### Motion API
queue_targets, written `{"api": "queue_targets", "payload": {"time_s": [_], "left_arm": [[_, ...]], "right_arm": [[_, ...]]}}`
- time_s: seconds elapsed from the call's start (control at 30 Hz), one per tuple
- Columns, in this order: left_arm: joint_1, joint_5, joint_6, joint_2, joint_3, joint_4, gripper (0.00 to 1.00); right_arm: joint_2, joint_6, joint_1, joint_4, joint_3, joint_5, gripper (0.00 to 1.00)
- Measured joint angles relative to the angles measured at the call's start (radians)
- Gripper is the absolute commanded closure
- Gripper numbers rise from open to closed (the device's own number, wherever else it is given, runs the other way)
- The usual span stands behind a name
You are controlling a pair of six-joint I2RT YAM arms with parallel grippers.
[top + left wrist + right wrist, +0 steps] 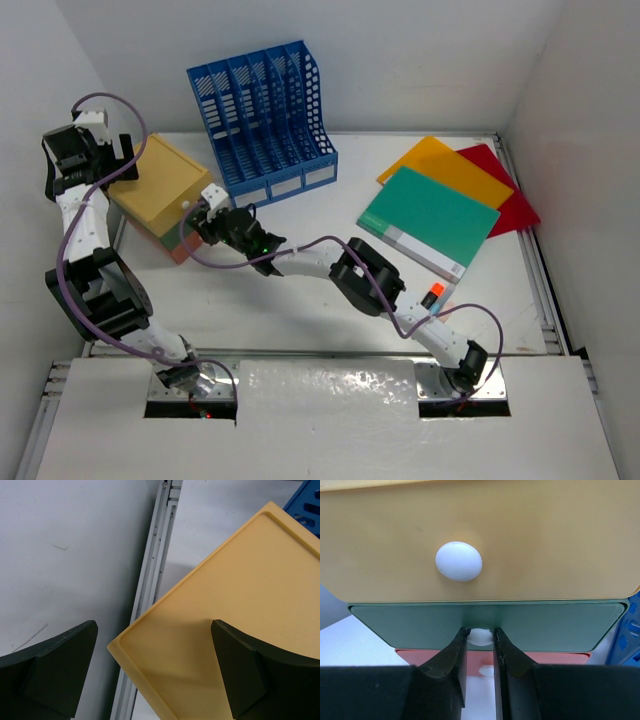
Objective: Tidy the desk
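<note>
One arm point(330, 262) outstretched low, right end effector point(480, 633) tight around green drawer point(550, 625)'s knob point(480, 637)

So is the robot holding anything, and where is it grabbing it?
The right claw pinches the green drawer by its white knob. The left claw holds nothing.

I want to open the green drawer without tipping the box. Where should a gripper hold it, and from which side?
Grip the knob at the front middle of the green drawer, coming straight from the front, one finger each side. The face is flat; nothing else sticks out.
</note>
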Motion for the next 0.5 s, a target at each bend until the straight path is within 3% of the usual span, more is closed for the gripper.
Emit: {"api": "queue_targets", "payload": {"time_s": [0.03, 0.23, 0.5], "left_arm": [[0.0, 0.0, 0.0, 0.0, 0.0, 0.0, 0.03], [0.0, 0.0, 0.0, 0.001, 0.001, 0.0, 0.03], [0.0, -0.007, 0.0, 0.002, 0.001, 0.001, 0.03]], "right_arm": [[0.0, 0.0, 0.0, 0.0, 0.0, 0.0, 0.99], [-0.013, -0.005, 0.0, 0.055, -0.055, 0.003, 1.0], [-0.241, -0.026, 0.016, 0.164, -0.445, -0.002, 1.0]]}}
